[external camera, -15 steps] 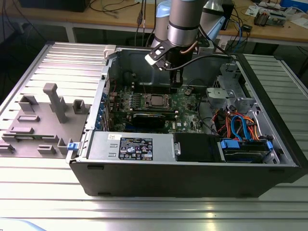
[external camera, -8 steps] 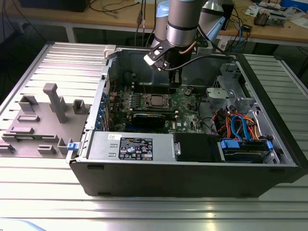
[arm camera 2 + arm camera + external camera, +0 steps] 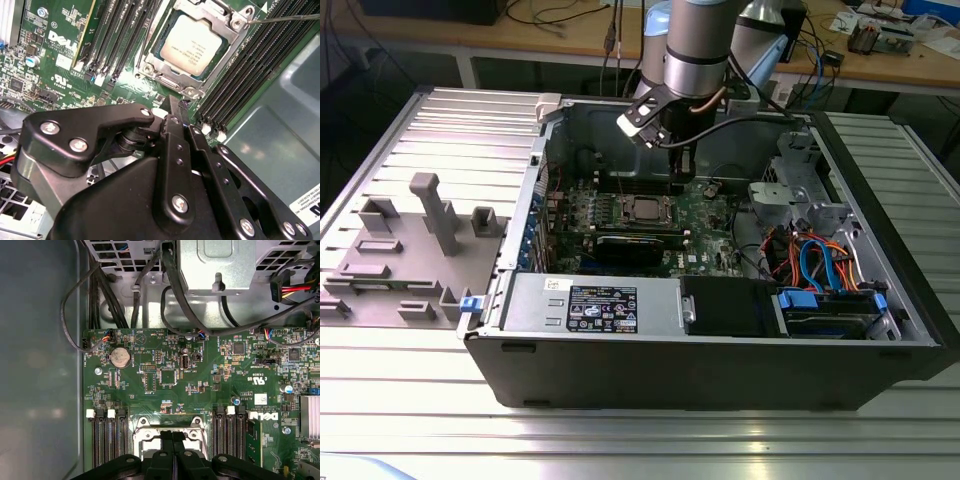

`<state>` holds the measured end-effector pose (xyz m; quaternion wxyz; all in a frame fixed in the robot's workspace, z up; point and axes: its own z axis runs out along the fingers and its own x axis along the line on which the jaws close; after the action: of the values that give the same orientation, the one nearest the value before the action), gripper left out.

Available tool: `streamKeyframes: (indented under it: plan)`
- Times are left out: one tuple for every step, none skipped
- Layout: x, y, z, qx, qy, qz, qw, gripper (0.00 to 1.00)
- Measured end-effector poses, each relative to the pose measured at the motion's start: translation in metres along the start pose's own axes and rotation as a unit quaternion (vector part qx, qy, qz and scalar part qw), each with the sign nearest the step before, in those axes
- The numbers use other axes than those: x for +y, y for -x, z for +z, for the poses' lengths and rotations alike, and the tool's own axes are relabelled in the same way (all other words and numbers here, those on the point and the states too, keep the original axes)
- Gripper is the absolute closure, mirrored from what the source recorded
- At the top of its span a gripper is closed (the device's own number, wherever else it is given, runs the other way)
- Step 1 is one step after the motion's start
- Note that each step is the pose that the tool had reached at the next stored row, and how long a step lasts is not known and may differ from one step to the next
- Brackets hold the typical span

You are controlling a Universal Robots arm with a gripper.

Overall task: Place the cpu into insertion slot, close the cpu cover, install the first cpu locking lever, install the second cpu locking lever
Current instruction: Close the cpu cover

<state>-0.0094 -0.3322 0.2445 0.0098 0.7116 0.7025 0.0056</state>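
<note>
Tool state: the tool is pressing its two black fingers together, with nothing between them.
Tool place: it is hanging inside the open computer case that is lying on its side on the bench. It is reaching down over the green board, toward the board's rear edge.
Cpu: the cpu is sitting flat in the insertion slot, near the middle of the board, between two banks of memory slots.
Cover: the cpu cover is lying down around the chip, its window framing the dull metal top. It is looking closed to me.
Lever: a thin metal rod is running out from the cover's far corner, across one bank of memory slots, toward the case wall. I am judging it unlatched.
Key relation: in the second wrist view the socket is lying just ahead of the closed fingertips, which are hovering by its near corner. Whether they are touching the frame I cannot tell. The rod is lying at the opposite corner, its long axis pointing away from the socket. In the exterior view the tool is standing toward that view's right of the chip.
Stage: placing and covering are appearing done; the levers are not yet secured, by my reading.
</note>
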Motion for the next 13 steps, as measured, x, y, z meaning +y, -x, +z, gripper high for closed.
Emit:
streamKeyframes:
  plan:
    - [-0.0001,0.0,0.0,0.0,0.0,0.0,1.0,0.89]
    - [-0.0004,0.0,0.0002,0.0,0.0,0.0,1.0,0.89]
    - [-0.001,0.0,0.0003,0.0,0.0,0.0,1.0,0.89]
    - [-0.0028,0.0,0.0009,0.0002,0.0001,0.0,1.0,0.89]
    - [-0.0037,0.0,0.0015,0.0002,0.0001,0.0,1.0,0.89]
    - [-0.0064,0.0001,0.0023,0.0,0.0,0.0,1.0,0.89]
    - [-0.0094,0.0001,0.0037,0.0,0.0,0.0,1.0,0.89]
    - [-0.0121,0.0002,0.0055,0.0,-0.0002,0.0,1.0,0.89]
    - [-0.0164,0.0002,0.0072,0.0,-0.0002,0.0,1.0,0.89]
    - [-0.0224,0.0003,0.0089,0.0,-0.0002,0.0,1.0,0.89]
    - [-0.0277,0.0004,0.0105,0.0,-0.0003,0.0,1.0,0.89]
    - [-0.0332,0.0004,0.0124,0.0,-0.0002,0.0,1.0,0.89]
    - [-0.0378,0.0005,0.014,0.0,-0.0002,0.0,1.0,0.89]
